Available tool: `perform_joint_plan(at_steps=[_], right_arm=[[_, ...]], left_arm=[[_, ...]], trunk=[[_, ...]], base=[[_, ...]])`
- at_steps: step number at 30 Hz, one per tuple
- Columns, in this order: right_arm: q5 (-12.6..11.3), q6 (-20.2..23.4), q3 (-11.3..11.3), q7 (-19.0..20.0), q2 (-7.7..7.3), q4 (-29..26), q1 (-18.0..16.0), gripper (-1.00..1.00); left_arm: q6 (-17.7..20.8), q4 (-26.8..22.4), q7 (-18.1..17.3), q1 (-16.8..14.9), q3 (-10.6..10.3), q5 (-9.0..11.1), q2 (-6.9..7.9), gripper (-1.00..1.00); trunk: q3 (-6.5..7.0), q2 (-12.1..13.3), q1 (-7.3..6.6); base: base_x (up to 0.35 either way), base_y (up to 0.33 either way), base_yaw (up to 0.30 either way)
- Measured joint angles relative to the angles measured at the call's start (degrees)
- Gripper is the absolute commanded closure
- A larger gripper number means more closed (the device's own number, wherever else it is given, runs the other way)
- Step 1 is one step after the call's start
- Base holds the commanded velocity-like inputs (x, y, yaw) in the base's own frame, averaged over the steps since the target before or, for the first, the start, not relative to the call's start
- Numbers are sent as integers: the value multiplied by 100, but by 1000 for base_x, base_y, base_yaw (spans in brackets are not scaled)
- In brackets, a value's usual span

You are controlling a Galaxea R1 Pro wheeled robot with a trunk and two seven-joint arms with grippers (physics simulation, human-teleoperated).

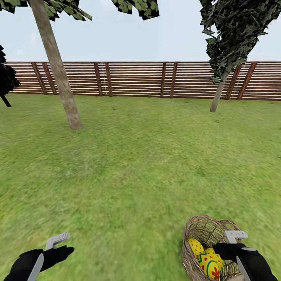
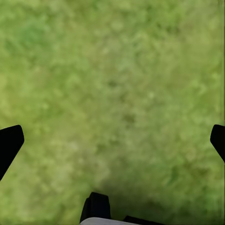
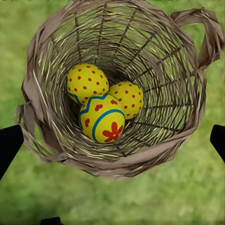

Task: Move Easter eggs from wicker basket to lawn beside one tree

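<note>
All three Easter eggs (image 3: 103,105) remain in the wicker basket (image 3: 42,61) at five o'clock, right gripper (image 3: 112,140) spread wide above, left gripper (image 2: 112,140) open, empty; nothing moved yet toward the slanted tree (image 1: 58,74) at eleven o'clock.

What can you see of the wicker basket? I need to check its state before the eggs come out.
The wicker basket is round, woven of brown twigs with see-through lattice sides, a thick braided rim and a loop handle at one side. It sits on the lawn at the head view's lower right, mouth open upward. Three yellow Easter eggs lie bunched together on its bottom. The right pincer hovers open above it; nothing is gripping the basket.
</note>
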Motion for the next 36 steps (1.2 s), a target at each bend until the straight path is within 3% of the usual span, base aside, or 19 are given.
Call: perform_joint_plan(at_steps=[15,27,36], right_arm=[[-6,-62,-1,3,-5,-16,0,-100],[-4,-63,-1,3,-4,-16,0,-100],[-4,-63,-1,3,-21,-16,0,-100]], left_arm=[[-1,0,-8,1,0,1,-16,-100],[-1,0,-7,2,1,9,-29,-100],[-147,0,-11,3,-1,-2,-110,-100]], trunk=[[0,0,0],[0,0,-3],[-35,-79,43]], base=[[0,0,0],[288,0,0],[36,0,0]])
